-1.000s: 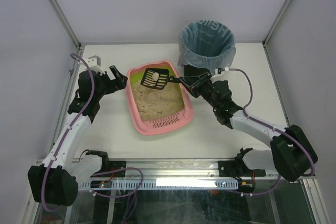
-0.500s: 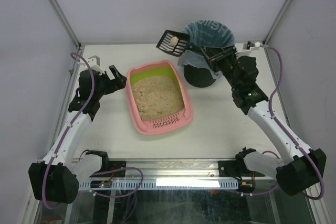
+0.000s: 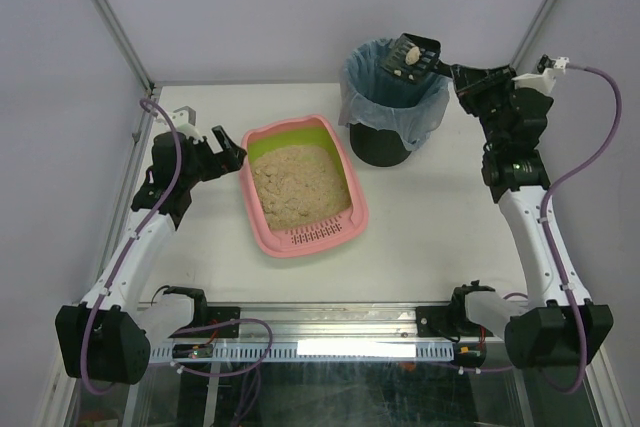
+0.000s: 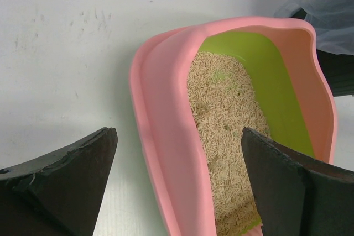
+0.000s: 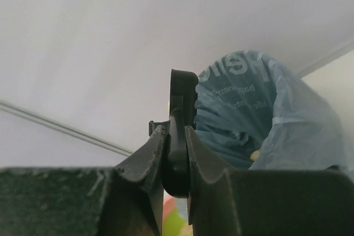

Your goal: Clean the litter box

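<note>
Litter box (image 3: 246, 192) sits flat on white table (image 3: 440, 217), left of centre, long axis running near to far. Shallow pink plastic tray, rounded corners, smooth rolled rim. Inner wall lime green, bare at far end. Slotted pink ledge (image 3: 320, 235) at near end. Beige litter (image 3: 298, 187) fills the floor; grainy, short pellet-like bits in the left wrist view, surface uneven.

Left gripper (image 3: 230, 149) just beside the box's far-left corner, jaws spread wide, nothing between them. From its wrist camera the dark, matte, wedge-shaped fingers (image 4: 72, 175) frame the pink rim (image 4: 160, 136) and litter (image 4: 221, 114) below; contact with the rim cannot be judged.

Round black bin (image 3: 380, 147) stands beyond the box's far-right corner, close beside it. Crinkled blue bag (image 3: 375, 97) lines it, folded over the lip, white lettering on the film.

Right gripper (image 3: 462, 75) raised at the bin's far-right side, jaws clamped on the thin handle of a small black scoop (image 3: 415, 55). Scoop head slotted, tilted, held over the bin's mouth, with a pale rounded lump (image 3: 408, 55) on it. Right wrist view: fingers pinching the handle edge-on (image 5: 182, 89), bag (image 5: 276, 120) behind.
</note>
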`<action>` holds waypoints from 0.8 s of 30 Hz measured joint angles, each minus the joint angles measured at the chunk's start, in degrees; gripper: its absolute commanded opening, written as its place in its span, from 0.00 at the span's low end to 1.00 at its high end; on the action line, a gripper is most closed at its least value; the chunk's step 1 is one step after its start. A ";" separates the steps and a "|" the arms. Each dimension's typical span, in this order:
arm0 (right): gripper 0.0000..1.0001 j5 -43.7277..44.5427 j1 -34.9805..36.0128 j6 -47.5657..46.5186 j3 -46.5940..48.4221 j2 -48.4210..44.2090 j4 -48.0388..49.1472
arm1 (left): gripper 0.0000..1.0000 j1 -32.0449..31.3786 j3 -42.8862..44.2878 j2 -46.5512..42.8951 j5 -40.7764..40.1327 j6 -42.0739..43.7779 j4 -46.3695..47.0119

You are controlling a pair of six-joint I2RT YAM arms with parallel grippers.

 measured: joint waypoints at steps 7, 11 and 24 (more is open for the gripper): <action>0.00 -7.76 -0.57 -18.49 1.84 4.28 4.33 | 0.99 0.00 0.00 0.07 1.60 0.76 0.00; 0.00 -12.20 -0.55 -28.98 3.98 6.86 4.55 | 0.99 0.00 0.00 0.07 2.49 1.16 0.00; 0.00 -25.79 -0.46 -59.80 14.67 11.61 -1.97 | 0.99 0.00 0.00 0.72 4.85 1.79 0.00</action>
